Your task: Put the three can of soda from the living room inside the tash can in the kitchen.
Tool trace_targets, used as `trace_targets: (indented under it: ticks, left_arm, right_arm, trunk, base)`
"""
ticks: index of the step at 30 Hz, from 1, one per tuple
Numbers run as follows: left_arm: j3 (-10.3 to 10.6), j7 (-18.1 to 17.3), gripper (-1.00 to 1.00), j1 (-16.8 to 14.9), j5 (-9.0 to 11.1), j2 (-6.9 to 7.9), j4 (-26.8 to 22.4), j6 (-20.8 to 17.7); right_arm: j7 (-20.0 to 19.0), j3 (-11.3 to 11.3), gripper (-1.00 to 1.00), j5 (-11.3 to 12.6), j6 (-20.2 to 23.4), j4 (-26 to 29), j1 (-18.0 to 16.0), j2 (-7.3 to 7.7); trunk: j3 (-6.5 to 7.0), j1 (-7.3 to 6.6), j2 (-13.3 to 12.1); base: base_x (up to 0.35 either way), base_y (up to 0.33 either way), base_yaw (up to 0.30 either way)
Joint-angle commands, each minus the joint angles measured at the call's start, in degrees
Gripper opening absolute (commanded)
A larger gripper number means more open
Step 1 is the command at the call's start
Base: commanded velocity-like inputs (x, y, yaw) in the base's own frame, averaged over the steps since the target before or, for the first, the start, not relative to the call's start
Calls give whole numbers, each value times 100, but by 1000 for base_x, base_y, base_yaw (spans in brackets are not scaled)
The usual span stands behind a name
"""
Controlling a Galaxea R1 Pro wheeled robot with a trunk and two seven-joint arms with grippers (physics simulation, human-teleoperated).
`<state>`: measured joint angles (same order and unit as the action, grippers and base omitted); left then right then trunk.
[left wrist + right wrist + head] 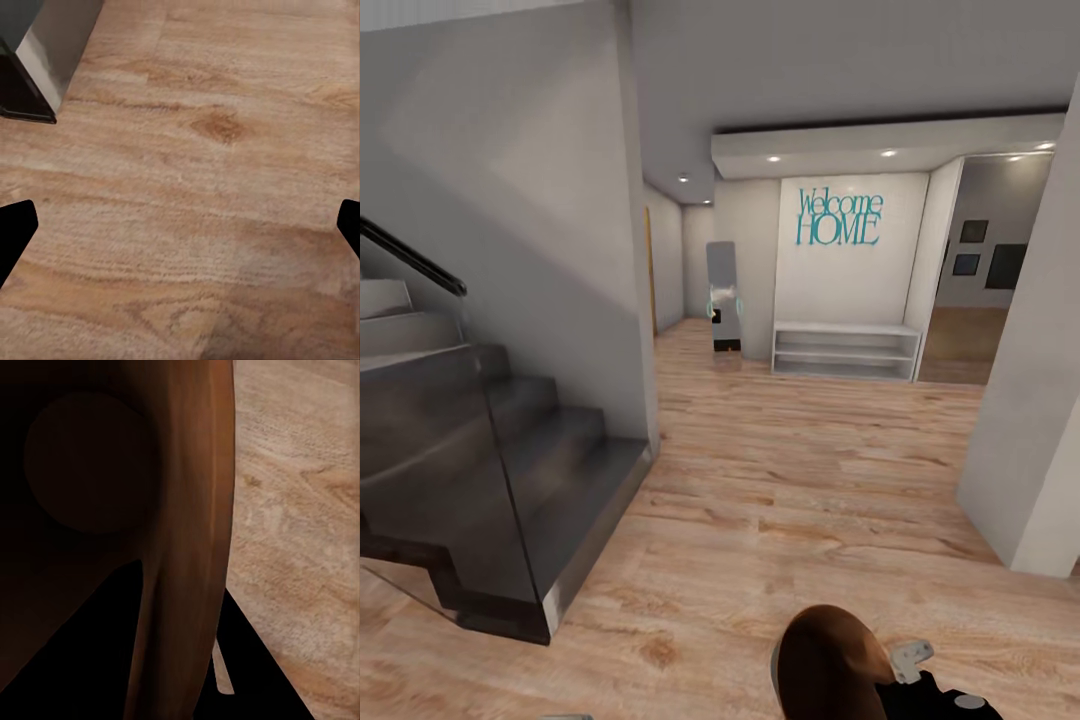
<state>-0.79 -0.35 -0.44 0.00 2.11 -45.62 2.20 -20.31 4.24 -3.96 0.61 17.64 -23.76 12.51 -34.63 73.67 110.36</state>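
Trash can rim in right gripper jaws.

Tash can copper-brown inside; floor light wood-grain.

This is a home, more exactly its entrance hall, with a light wood plank floor and white walls. The back wall carries teal letters that read "Welcome HOME", and under them stands a low white shelf bench; a tall standing mirror leans beside it. On the left a dark staircase with a glass side and a black handrail goes up, small spot lights shine in the ceiling, and dark framed pictures hang in the room behind the opening on the right.
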Motion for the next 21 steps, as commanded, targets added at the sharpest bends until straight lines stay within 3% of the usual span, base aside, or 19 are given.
trace_targets:
  ticks: [1, 21]
  left_arm:
    - [0, 0, 100, 0, 0, 0, 0, 0]
    - [0, -1, 100, 0, 7, 5, 1, 7]
  right_arm:
    - [-37, -32, -100, 45, 4, 10, -1, -3]
    - [-35, -46, -100, 79, 17, 7, 3, -68]
  trunk:
    - [19, -23, -41]
    - [378, -462, -843]
  base:
    - [0, 0, 0]
    - [0, 0, 0]
